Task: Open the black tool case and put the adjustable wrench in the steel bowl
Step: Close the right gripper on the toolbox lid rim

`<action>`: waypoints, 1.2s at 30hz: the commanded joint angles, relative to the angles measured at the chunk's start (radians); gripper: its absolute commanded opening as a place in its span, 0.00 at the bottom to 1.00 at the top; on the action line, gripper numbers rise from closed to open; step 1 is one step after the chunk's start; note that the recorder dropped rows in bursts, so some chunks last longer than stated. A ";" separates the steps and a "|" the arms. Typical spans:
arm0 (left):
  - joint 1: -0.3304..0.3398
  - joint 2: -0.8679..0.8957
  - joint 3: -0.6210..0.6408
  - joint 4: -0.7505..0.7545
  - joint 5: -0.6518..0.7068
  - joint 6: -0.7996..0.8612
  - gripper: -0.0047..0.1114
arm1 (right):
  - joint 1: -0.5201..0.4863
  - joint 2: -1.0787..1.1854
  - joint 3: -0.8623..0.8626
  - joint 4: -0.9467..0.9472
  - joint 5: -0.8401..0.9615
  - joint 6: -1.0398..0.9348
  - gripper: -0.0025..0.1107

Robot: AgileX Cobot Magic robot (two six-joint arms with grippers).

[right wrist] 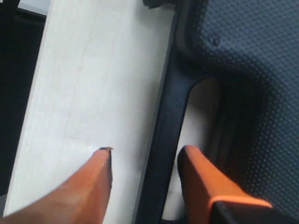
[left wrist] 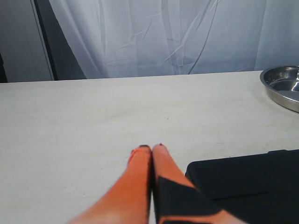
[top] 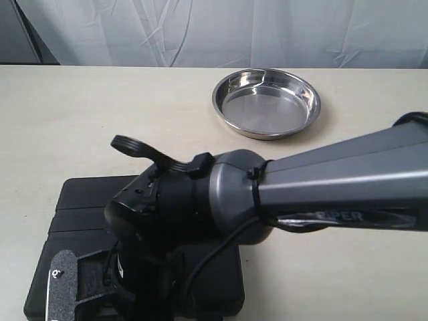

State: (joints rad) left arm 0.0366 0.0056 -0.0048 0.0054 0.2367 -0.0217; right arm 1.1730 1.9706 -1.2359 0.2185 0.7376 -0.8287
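Open, the right end effector straddles the handle of the black tool case, bar running lengthwise between its fingers; the left end effector, closed, is held above the table near the case.

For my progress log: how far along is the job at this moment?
Nothing looks finished: the black tool case appears closed and the steel bowl is empty. In hand: the right end effector is open, astride the case handle. The left end effector is shut above the table near the case. Left: opening the case and moving the wrench, not visible.
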 commanded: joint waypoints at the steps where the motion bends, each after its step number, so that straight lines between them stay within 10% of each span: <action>1: 0.003 -0.006 0.005 0.001 0.001 0.001 0.04 | 0.003 -0.010 -0.004 -0.007 0.008 0.000 0.34; 9: 0.003 -0.006 0.005 0.001 0.001 0.001 0.04 | 0.003 -0.010 -0.004 -0.007 0.020 0.000 0.02; 36: 0.003 -0.006 0.005 0.001 0.001 0.001 0.04 | 0.003 -0.019 -0.059 -0.143 0.066 0.171 0.01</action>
State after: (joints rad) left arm 0.0366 0.0056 -0.0048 0.0054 0.2367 -0.0217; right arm 1.1781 1.9706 -1.2716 0.1126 0.8012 -0.6700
